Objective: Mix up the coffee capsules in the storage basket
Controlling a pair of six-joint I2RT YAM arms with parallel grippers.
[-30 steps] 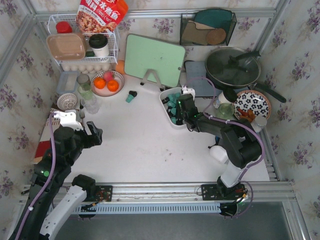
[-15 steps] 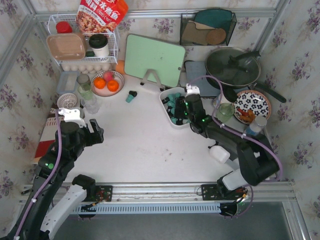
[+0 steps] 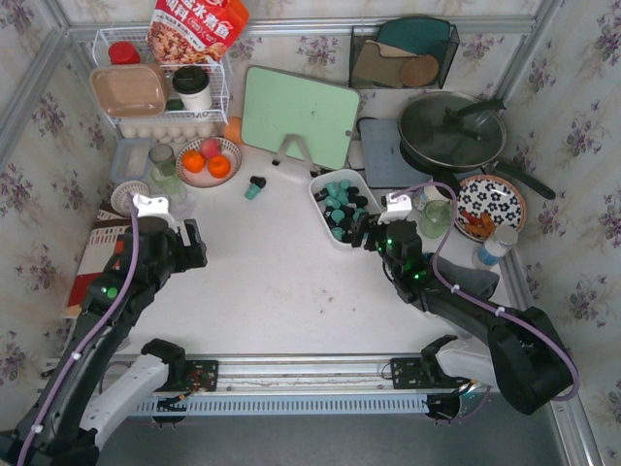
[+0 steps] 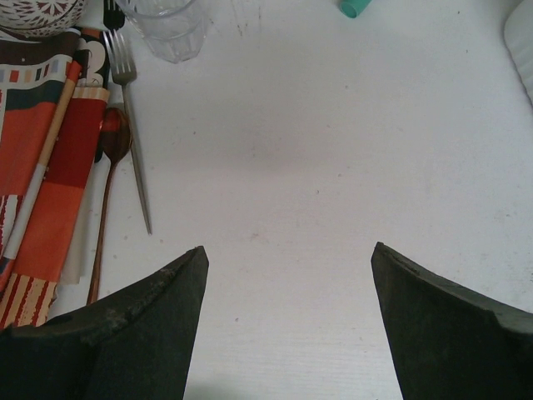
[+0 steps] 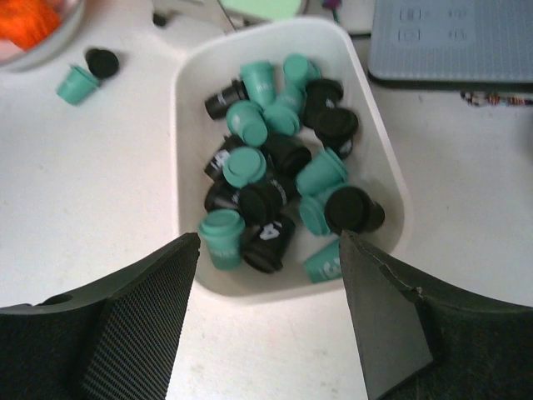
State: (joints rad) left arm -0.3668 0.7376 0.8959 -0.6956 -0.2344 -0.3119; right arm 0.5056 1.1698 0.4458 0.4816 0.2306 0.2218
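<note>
Through the right wrist camera I see my right gripper (image 5: 266,250) with its two dark fingers spread wide and nothing between them. It hangs just beside the near end of the white basket (image 5: 180,125), which sits on the table (image 3: 272,282) right of centre, in front of a pale green cutting board (image 3: 301,115). Inside the basket the coffee capsules (image 5: 275,158) lie jumbled, teal and black ones mixed, some upright and some tipped over. Two more sit outside it on the table to its left, near each other: a teal capsule (image 5: 77,83) and a black capsule (image 5: 102,62).

My left gripper (image 4: 287,250) is also spread wide and holds nothing. It hangs over bare table on the left side, well apart from the basket. Beside it lie a fork (image 4: 133,142) and a wooden spoon (image 4: 112,150) at the edge of a red patterned cloth (image 4: 42,167), with a clear glass (image 4: 171,29) beyond them.

Farther back on the left, a bowl (image 3: 229,151) holds two oranges and a pinkish fruit. A wire rack (image 3: 221,89) carries a tan lidded box, a red-lidded jar and a black-lidded cup. At the back right stand a black mesh tray (image 3: 357,44), a pan (image 3: 451,131) under a glass lid, and a flowered plate (image 3: 495,199).
</note>
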